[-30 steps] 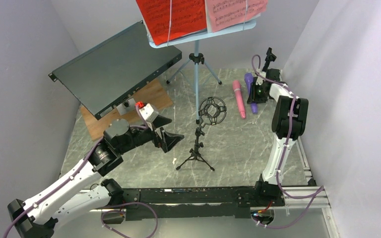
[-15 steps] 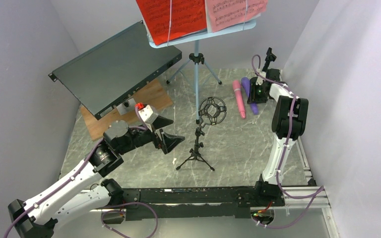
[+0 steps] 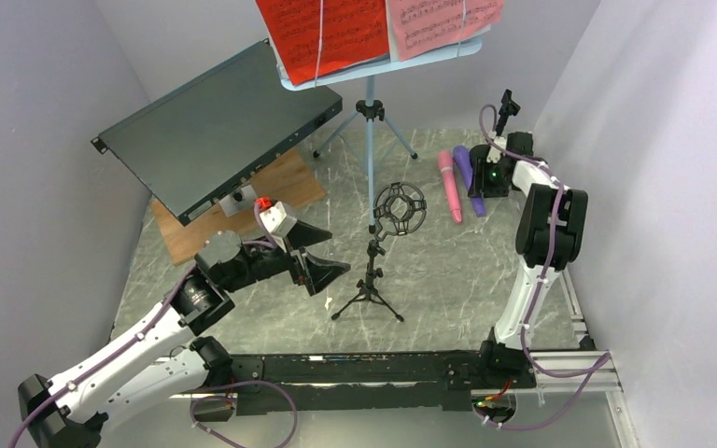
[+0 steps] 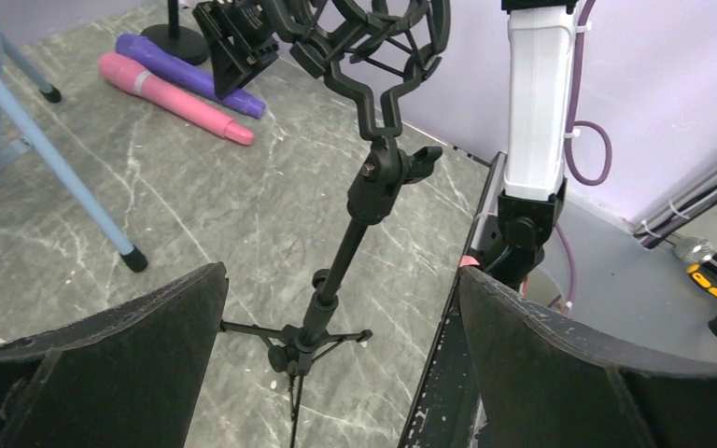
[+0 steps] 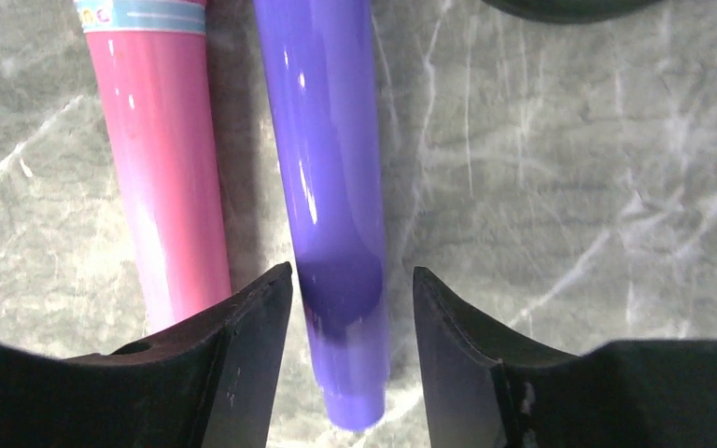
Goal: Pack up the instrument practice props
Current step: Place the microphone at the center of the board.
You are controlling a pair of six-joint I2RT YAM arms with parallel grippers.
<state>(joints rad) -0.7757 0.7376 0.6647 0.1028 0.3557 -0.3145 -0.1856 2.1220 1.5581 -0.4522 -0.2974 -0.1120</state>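
A grey marbled tabletop [image 3: 448,271] carries everything. The biggest thing on it is a dark flat metal box [image 3: 210,126], propped at a slant at the back left with a brown wooden board [image 3: 285,182] showing under its near edge.

Next in size, the light-blue music rack [image 3: 370,149] stands upright on its tripod legs at the back centre, just right of the box. Its shelf holds a red sheet-music page [image 3: 322,33] on the left and a pink page [image 3: 443,23] on the right, side by side.

The left hand [image 3: 336,248] is held high over the near-left part of the tabletop, its fingers spread wide and grasping nothing. In the left wrist view they frame a black mic support [image 4: 355,215] without touching it. This support stands upright on its own small tripod near the middle of the tabletop, in front of the rack, with a ring-shaped cradle on top.

At the back right lie two microphones, parallel and just beside each other: the pink microphone [image 5: 173,187] on the left and the purple microphone [image 5: 331,187] on the right. The right hand [image 5: 353,275] is down over the purple one, fingers parted on either side of its near end. Bare tabletop shows between the right finger and the barrel, so the hand is released rather than clenched on it.

Smallest, a second black mic support [image 3: 507,101] stands upright in the back right corner, just behind the right hand.
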